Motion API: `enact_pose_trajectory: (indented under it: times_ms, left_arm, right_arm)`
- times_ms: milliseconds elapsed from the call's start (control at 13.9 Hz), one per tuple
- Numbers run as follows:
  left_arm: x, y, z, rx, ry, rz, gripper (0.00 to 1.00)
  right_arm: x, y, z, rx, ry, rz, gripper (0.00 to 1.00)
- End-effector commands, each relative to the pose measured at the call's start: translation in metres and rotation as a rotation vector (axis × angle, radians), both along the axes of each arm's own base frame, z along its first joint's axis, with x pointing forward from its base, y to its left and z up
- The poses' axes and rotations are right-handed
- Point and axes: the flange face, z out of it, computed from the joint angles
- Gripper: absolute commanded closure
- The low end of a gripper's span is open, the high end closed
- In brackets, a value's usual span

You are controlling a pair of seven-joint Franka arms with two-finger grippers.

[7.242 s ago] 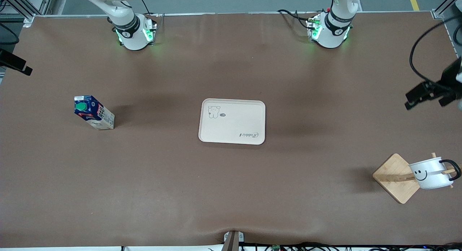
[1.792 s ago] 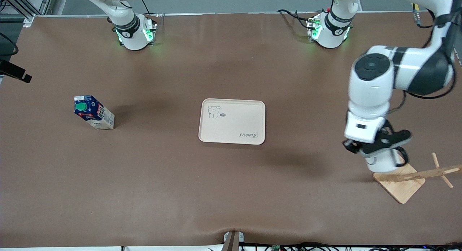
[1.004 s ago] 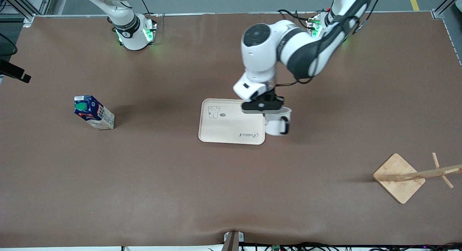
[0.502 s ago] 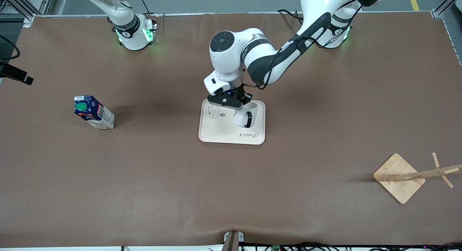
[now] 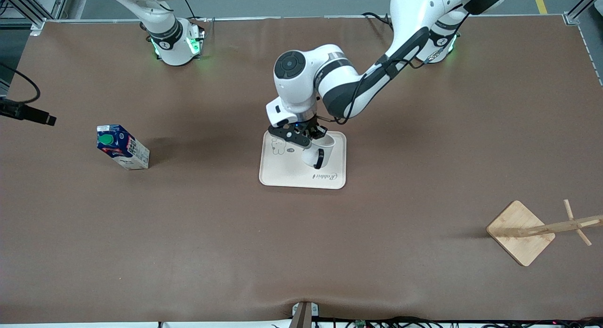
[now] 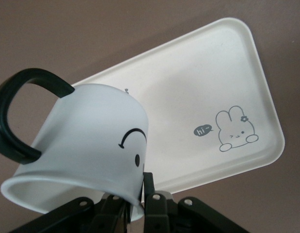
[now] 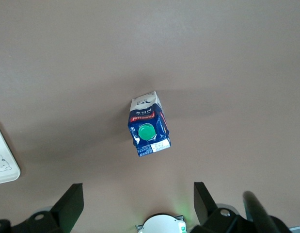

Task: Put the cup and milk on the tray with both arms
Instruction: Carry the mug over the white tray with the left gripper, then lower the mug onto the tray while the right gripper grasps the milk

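Your left gripper (image 5: 307, 138), jaws pinching the cup (image 5: 318, 151) rim, holds it over the tray (image 5: 292, 172); milk (image 5: 121, 147) stands at the tray's 9 o'clock on the worktop (image 5: 301, 252); right gripper (image 7: 135, 204) hangs over it, jaws spread

Front high overhead; wrists look down; tray (image 5: 330, 179) shared.

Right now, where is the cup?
The cup hangs tilted over the tray, clamped by its rim in the left pincer, toward the tray's left-arm end.
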Motion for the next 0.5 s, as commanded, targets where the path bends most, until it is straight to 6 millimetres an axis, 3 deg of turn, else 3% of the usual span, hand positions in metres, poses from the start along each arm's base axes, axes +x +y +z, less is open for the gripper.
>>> enact_pose_trajectory:
  times_ms: [0, 143, 430]
  left_arm:
    - [0.013, 0.014, -0.014, 0.061, 0.076, -0.080, 1.00]
    - [0.014, 0.020, -0.016, 0.058, 0.123, -0.120, 1.00]
    - [0.005, 0.018, -0.028, 0.051, 0.208, -0.111, 1.00]
  right_arm:
    - [0.008, 0.001, -0.007, -0.002, 0.004, 0.007, 0.00]
    - [0.023, -0.006, -0.032, 0.018, 0.005, -0.004, 0.00]
    - [0.029, -0.003, -0.051, 0.036, 0.035, 0.090, 0.00]
